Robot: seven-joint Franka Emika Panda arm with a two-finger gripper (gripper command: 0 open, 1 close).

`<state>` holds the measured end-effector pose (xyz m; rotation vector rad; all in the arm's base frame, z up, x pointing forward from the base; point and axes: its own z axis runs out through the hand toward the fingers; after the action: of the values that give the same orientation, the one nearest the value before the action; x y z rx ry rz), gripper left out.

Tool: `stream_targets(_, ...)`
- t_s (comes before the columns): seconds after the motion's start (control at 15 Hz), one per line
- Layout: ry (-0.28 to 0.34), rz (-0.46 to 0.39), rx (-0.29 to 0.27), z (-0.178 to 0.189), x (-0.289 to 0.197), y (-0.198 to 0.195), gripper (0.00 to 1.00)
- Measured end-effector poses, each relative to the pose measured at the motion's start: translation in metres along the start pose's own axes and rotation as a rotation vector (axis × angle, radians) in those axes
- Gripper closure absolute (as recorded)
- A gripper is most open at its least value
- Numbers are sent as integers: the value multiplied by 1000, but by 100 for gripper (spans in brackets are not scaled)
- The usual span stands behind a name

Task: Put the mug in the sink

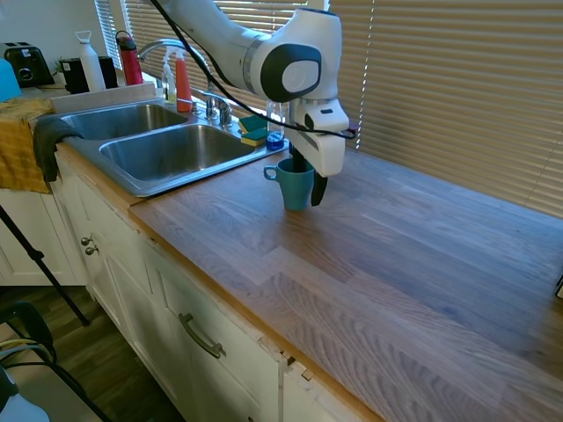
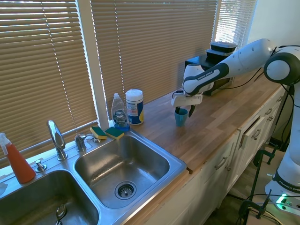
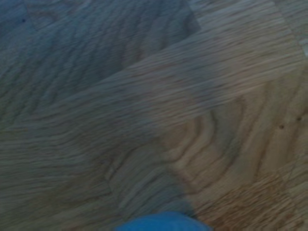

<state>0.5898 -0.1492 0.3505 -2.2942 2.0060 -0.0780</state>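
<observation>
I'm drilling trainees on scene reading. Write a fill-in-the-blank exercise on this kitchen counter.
1. The mug stands on the wooden ____, outside the sink.
2. The end effector straddles the mug's wall, one finger inside and one ____.
3. Two sponges lie on the sink rim beside the ____ bottle.
4. The mug's colour is ____.

Missing words: countertop; outside; dish soap; teal-blue

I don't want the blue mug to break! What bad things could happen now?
The end effector seems to straddle just one wall of the mug, so it might tilt or slip when lifted. On the way to the sink, it could bump the raised rim or the sponges nearby. Dropped into the steel basin, it could chip.
</observation>
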Motion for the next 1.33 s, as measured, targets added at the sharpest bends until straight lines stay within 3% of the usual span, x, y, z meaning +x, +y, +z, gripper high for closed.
stream_targets(0.73,-7,-16,-11,4,-2,0,100)
stream_targets(1.33,-15,-121,8,-2,-6,-2,100)
